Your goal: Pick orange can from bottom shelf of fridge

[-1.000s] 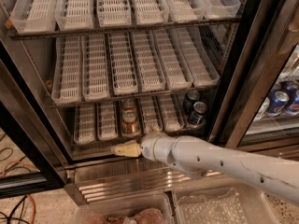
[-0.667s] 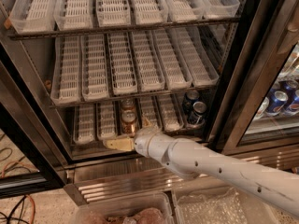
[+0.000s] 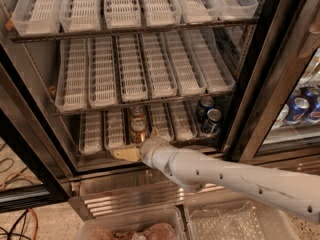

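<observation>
Orange can [image 3: 138, 130] stands on the bottom shelf [image 3: 93, 132] just behind the tool [image 3: 131, 152] (its grip state I cannot tell).

Speckled floor [image 3: 50, 221] in the lower left corner, with black and orange cables [image 3: 15, 223] lying on it. Two clear plastic bins [image 3: 235, 224] run along the bottom edge. The neighbouring cooler [image 3: 287, 139] on the right holds blue cans [image 3: 298, 106]. The end effector [image 3: 126, 154] sits at the front edge of the bottom shelf [image 3: 95, 131].

No text; hand [image 3: 125, 154] by orange can [image 3: 138, 130]
</observation>
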Robot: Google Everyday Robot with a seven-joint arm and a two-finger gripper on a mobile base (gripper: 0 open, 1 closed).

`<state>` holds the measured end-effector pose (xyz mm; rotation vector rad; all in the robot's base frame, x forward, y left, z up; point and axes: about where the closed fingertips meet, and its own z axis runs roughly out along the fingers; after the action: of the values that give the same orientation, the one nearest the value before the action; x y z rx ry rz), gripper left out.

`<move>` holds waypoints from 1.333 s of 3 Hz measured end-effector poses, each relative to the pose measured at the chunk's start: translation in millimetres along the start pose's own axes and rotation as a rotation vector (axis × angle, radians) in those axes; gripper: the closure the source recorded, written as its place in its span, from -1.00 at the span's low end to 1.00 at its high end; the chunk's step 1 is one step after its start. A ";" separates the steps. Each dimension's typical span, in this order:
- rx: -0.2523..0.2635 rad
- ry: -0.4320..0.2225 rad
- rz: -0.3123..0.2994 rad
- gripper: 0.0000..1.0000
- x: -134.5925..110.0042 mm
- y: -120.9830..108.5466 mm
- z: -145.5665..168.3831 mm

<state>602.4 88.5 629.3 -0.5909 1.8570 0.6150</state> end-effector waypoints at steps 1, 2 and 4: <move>0.073 0.003 -0.005 -1.00 10.9 -11.5 16.9; 0.151 -0.026 -0.031 -1.00 9.9 -18.9 25.0; 0.330 -0.091 -0.073 -1.00 9.5 -29.5 30.5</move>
<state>639.2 85.4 606.4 -0.4036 1.7929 0.2729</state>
